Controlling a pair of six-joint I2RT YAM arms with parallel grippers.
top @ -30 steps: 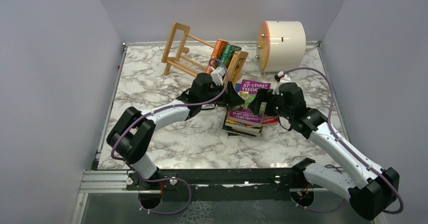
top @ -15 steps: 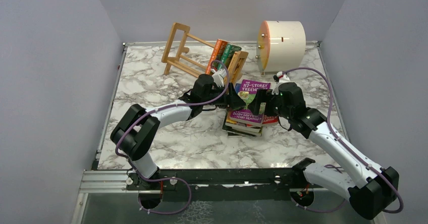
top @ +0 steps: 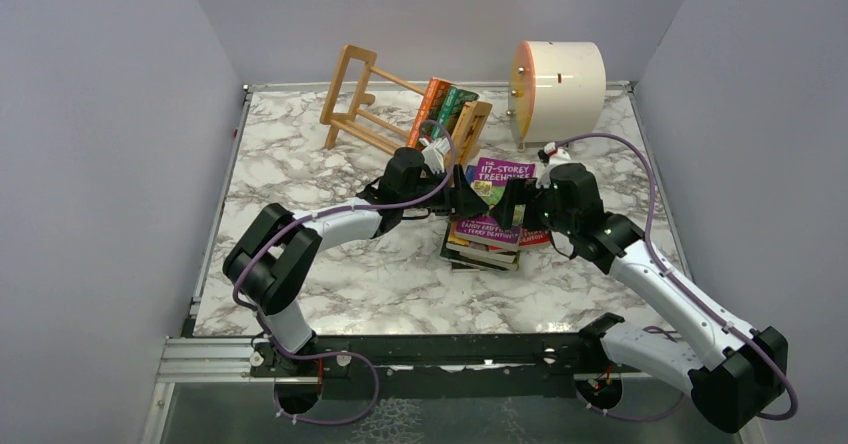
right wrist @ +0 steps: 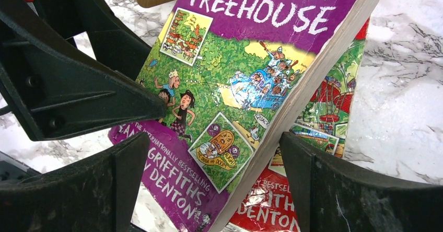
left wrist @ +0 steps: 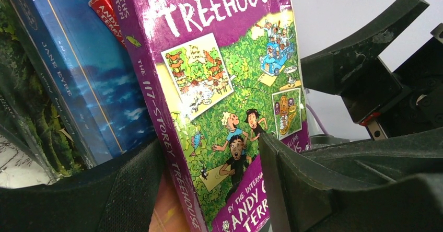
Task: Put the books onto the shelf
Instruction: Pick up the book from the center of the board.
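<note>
Left hand (left wrist: 206, 148) straddles purple book (left wrist: 219, 70) spine edge; right hand (right wrist: 213, 140) agape.

Evenly lit from above, soft shadows cast on white marbled tabletop (top: 280, 164), faint glare on glossy purple paperback (left wrist: 219, 85)

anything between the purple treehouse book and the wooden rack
Nothing visible stands between the purple Treehouse paperback and the light-wood slatted rack; orange and green books occupy the end nearest it.
</note>
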